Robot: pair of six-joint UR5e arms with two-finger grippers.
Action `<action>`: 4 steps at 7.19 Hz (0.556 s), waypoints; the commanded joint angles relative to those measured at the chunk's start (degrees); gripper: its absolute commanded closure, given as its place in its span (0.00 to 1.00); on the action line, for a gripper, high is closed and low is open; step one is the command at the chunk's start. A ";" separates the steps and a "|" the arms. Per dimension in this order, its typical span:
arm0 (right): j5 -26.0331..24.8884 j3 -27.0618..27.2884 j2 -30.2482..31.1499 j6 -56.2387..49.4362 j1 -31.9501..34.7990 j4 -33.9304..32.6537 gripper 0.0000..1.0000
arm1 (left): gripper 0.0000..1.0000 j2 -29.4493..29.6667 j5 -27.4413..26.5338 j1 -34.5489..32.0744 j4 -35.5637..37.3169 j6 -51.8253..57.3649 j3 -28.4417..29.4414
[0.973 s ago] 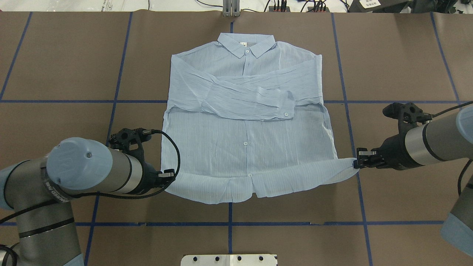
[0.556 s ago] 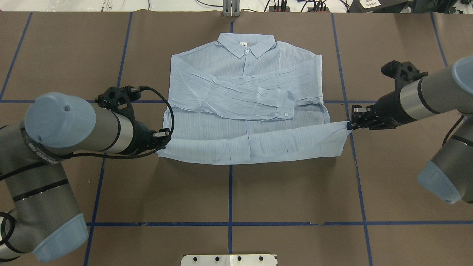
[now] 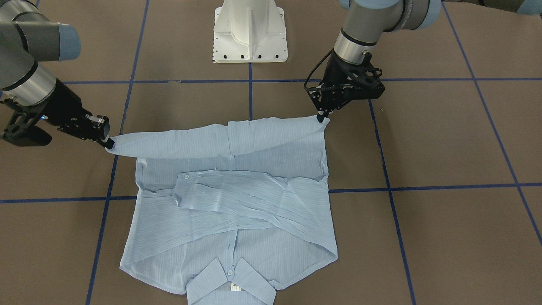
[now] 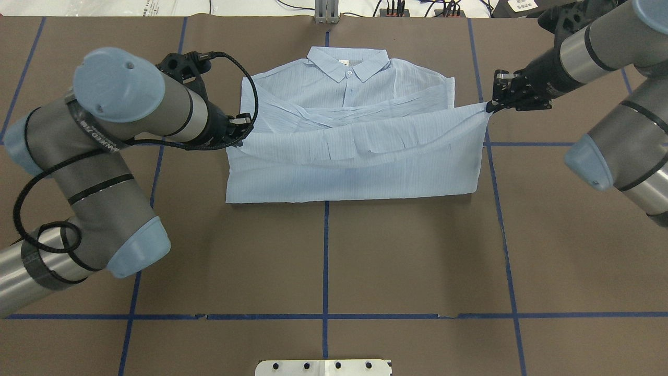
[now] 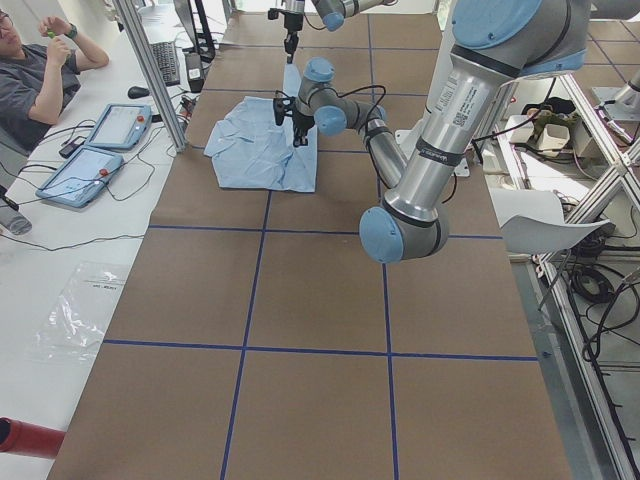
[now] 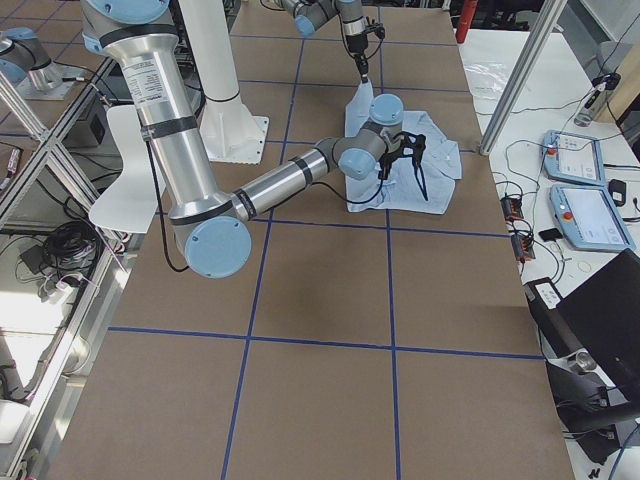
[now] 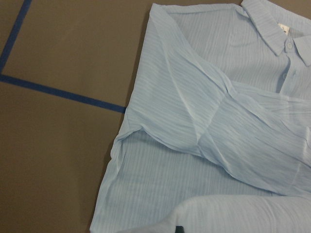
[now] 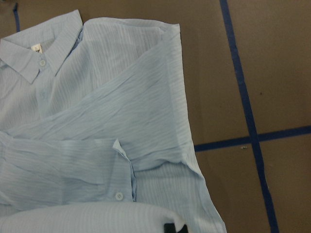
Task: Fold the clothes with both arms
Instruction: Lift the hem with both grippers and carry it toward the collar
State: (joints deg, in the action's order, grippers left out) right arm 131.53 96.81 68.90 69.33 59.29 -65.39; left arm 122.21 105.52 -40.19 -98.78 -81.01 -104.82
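Note:
The light-blue striped shirt (image 4: 349, 167) lies face up on the brown table, collar (image 4: 347, 62) at the far side and sleeves crossed over the chest. My left gripper (image 4: 241, 137) is shut on the hem's left corner. My right gripper (image 4: 492, 107) is shut on the hem's right corner. The hem is stretched between them, raised over the sleeves, with the lower half doubled back. In the front-facing view the left gripper (image 3: 322, 117) and right gripper (image 3: 109, 144) hold the same edge of the shirt (image 3: 237, 212). Both wrist views show the shirt below: left (image 7: 194, 121), right (image 8: 121, 121).
The white pedestal base (image 3: 250, 29) stands at the robot's side of the table. Blue tape lines (image 4: 325, 250) grid the brown cover. An operator (image 5: 40, 80) sits beyond the far table edge with control tablets (image 5: 100, 150) beside him.
Both grippers have carried the hem up and away from the robot toward the collar. The shirt's lower half now folds back over the crossed sleeves.

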 commanded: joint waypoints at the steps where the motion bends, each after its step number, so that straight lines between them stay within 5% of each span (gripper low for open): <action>1: 0.22 -8.70 -7.34 -0.85 1.71 0.08 1.00 | 1.00 4.07 0.82 -2.86 -2.71 0.06 6.70; 4: -0.22 -17.77 -12.46 -6.75 2.06 0.17 1.00 | 1.00 7.58 0.82 -5.42 -9.91 0.15 17.85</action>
State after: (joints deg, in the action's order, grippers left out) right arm 131.45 82.30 58.79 63.89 61.28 -65.23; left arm 127.86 106.37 -44.81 -105.51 -80.87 -92.22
